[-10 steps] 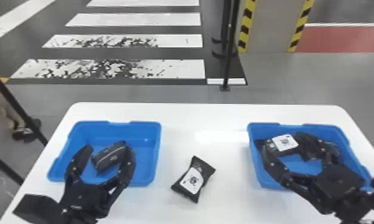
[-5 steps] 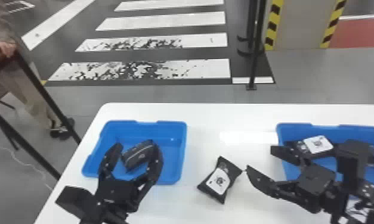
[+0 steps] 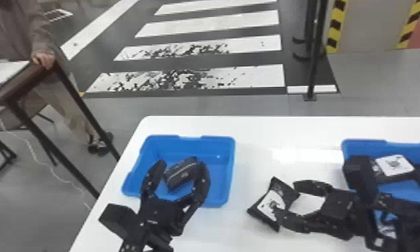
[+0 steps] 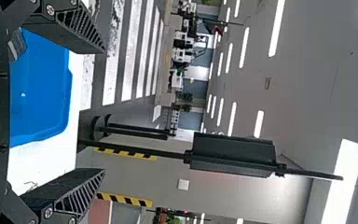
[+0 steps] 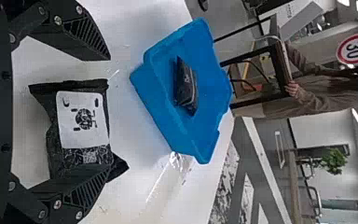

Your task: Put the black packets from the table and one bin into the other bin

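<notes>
We see our left gripper (image 3: 181, 164) at the bin on the left (image 3: 224, 177), with its fingers spread wide; in the left wrist view, the space between those fingers (image 4: 81, 35) holds no packet; in the head view, a black packet (image 3: 180, 174) shows between them, lying at a slant inside that bin; we cannot tell whether a finger touches it.

Our right gripper (image 3: 286, 199) is low over the white table (image 3: 252, 134), its fingers also wide apart and reaching around the table packet (image 3: 284, 191), which lies between the two bins with its white label up; in the right wrist view, that packet sits between the fingers, and one finger (image 5: 86, 186) overlaps its edge; we cannot tell whether they touch, and we see no closed grip on it.

In the bin on the right (image 3: 363, 145) we see another black packet (image 3: 395, 166) with a white label facing up; our right arm covers part of that bin, so we cannot tell all that it holds.

Beyond the table, we see a dark pole (image 3: 314, 67) standing on the floor and white crossing stripes (image 3: 252, 75).
</notes>
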{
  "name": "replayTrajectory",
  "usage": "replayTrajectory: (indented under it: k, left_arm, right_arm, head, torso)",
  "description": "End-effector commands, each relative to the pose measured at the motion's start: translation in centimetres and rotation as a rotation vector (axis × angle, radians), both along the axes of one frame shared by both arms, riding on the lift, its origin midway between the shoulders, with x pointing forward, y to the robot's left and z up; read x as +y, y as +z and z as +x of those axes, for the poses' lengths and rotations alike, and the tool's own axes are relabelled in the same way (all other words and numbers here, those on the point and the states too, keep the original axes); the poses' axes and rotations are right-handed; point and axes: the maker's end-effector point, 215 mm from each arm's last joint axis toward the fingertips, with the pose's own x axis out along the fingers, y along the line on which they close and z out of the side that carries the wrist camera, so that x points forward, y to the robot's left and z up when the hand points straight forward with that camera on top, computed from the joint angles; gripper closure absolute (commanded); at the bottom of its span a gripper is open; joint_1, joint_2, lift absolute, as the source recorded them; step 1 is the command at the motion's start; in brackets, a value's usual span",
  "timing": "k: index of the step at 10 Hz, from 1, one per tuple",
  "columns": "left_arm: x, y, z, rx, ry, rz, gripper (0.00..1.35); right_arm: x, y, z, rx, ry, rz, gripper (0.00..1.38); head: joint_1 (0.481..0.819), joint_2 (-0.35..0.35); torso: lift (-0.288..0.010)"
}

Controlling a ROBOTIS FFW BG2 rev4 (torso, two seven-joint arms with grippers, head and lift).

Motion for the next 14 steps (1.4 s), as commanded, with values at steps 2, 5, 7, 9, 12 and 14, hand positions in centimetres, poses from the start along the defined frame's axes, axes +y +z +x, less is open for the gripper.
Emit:
replayTrajectory:
  k: [2,5,7,9,12,14]
  left_arm:
    - [-0.1,-0.4,0.0,0.011,-0.002,-0.004,0.13]
    - [-0.2,-1.1,0.0,0.026,-0.003,-0.009,0.13]
    - [-0.1,-1.5,0.0,0.033,0.001,-0.022,0.13]
    - [0.6,-1.4,-0.2,0.030,0.014,-0.022,0.13]
    - [0.7,-1.3,-0.3,0.027,0.015,-0.024,0.13]
    - [0.9,-1.3,-0.3,0.024,0.017,-0.022,0.13]
  right_arm:
    - [1.9,-2.7,0.5,0.015,0.068,-0.084,0.21]
    - [3.7,-5.7,1.3,0.004,0.134,-0.183,0.22]
    - [3.6,-7.9,0.3,0.067,0.153,-0.261,0.75]
    - [2.6,-8.9,-0.6,0.137,0.121,-0.304,0.90]
    - [0.9,-3.2,1.5,0.023,0.003,-0.257,1.08]
    - [-6.3,4.4,4.0,-0.160,-0.261,-0.225,1.08]
  head:
    - [0.695,0.277]
    - [0.695,0.297]
    - [0.695,0.310]
    - [0.695,0.311]
    - [0.695,0.311]
    - [0.695,0.277]
  torso:
    - [-0.110]
    - [-0.110]
    - [-0.110]
    - [-0.110]
    - [-0.110]
    - [-0.110]
